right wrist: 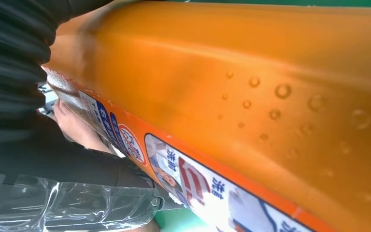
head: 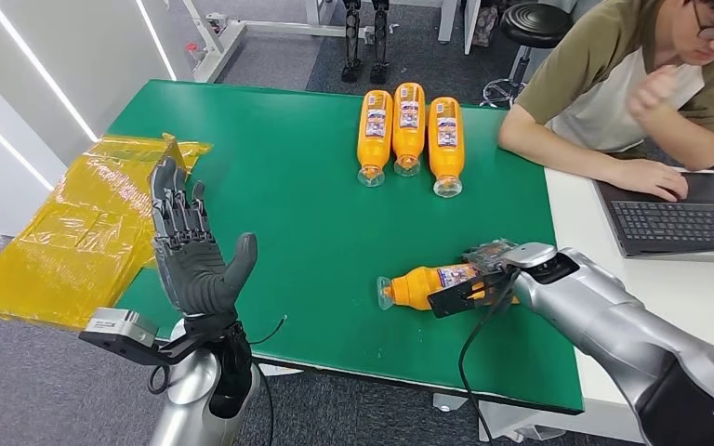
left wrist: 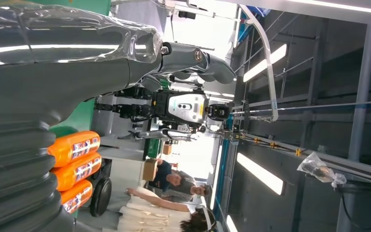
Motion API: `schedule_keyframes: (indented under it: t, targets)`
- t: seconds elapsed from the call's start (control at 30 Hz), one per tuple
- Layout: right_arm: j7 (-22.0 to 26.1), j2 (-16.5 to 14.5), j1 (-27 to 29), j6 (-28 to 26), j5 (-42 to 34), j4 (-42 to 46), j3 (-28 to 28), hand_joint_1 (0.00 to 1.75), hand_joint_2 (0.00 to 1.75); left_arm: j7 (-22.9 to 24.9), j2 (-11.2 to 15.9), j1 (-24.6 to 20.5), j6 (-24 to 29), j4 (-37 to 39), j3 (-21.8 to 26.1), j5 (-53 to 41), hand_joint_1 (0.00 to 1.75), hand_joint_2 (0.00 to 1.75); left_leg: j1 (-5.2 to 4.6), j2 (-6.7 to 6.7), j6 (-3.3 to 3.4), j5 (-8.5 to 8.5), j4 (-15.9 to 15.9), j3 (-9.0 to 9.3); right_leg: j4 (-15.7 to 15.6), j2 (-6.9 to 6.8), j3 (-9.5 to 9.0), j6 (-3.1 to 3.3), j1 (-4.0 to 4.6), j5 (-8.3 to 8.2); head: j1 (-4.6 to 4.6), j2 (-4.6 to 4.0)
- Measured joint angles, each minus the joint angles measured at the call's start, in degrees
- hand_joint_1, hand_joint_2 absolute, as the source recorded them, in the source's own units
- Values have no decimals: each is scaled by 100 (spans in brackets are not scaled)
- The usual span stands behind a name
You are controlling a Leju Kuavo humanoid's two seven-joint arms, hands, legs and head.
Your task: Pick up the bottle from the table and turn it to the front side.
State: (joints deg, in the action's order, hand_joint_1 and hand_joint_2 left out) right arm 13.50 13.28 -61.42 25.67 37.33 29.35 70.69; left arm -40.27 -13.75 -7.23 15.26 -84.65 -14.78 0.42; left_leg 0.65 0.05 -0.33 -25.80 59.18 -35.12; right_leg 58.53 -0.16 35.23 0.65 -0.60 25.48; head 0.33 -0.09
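Near the front edge of the green table [head: 270, 158], the orange bottle [head: 423, 283] lies on its side, long axis left-right, under the right hand [head: 483, 279], fingers wrapped around it; the left hand [head: 191, 255] hovers spread, well apart.

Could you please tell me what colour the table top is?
Green table top, clearest in the head view.

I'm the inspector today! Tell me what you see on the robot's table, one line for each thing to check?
Surface: green table, white desk beside it.
Job's things: orange bottle lying on its side; three more bottles lying in a row.
Clutter: yellow plastic bag at the table's edge.
Hands: right hand grips the lying bottle; left hand raised, fingers apart, holding nothing.
Cables: black cable under the right wrist.
Surroundings: person typing on laptop.
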Motion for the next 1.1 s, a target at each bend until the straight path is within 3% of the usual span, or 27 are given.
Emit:
schedule_keyframes:
  t: [0.1, 0.13, 0.33, 0.57, 0.73, 0.83, 0.93, 1.1]
  targets:
    - [8, -8, -15, -16, -2, -47, 47, 169, 175, 0, 0, 1, 1, 0, 0, 0, 0, 175, 0, 0, 0, 0, 0, 0, 0, 0, 0, 0, 0, 0, 0, 0]
    - [11, -8, -16, -32, -4, -59, 60, 175, 175, 0, 0, 2, 1, 0, 0, 0, 0, 175, 0, 0, 0, 0, 1, 0, -1, 0, 0, 0, 0, 0, 0, 0]
    - [19, -7, 60, -775, -230, -77, 95, 175, 175, -1, 1, 2, 11, 0, 0, 2, 0, 175, 0, 0, 0, 0, 2, 1, -2, 0, 0, 0, 0, 0, 0, 0]
    - [-175, -115, 761, -3333, -684, -30, -280, 175, 175, 0, 2, 13, 54, 2, 0, -43, 0, 175, 1, 0, -1, -2, 0, -1, -2, 0, 1, 0, 1, 1, -1, 0]
    - [-126, -369, 1539, -5043, -939, 381, -1092, 175, 175, 0, 1, 1, 47, 155, -9, -52, 0, 175, 4, -1, -2, -3, -2, 0, -2, -2, 3, 3, 5, 7, -1, 0]
    - [162, -524, 2105, -5828, -1067, 890, -1783, 175, 175, 1, -5, -39, -44, 436, -55, 31, 0, 175, 4, -1, -3, -3, -3, -1, -2, -2, 5, 3, 5, 9, -2, 0]
    - [684, -655, 2597, -6299, -1233, 1442, -2476, 175, 175, 5, -21, -105, -225, 799, -130, 189, 0, 175, 3, -3, -4, -4, -4, -3, -3, -4, 7, 2, 5, 11, -1, 0]
    - [1409, -893, 3399, -6481, -1366, 2290, -3393, 175, 175, 137, -37, -246, -513, 1407, -286, 370, 0, 175, 3, -4, -7, -7, -3, -5, -7, -7, 6, 1, 5, 11, 0, 0]
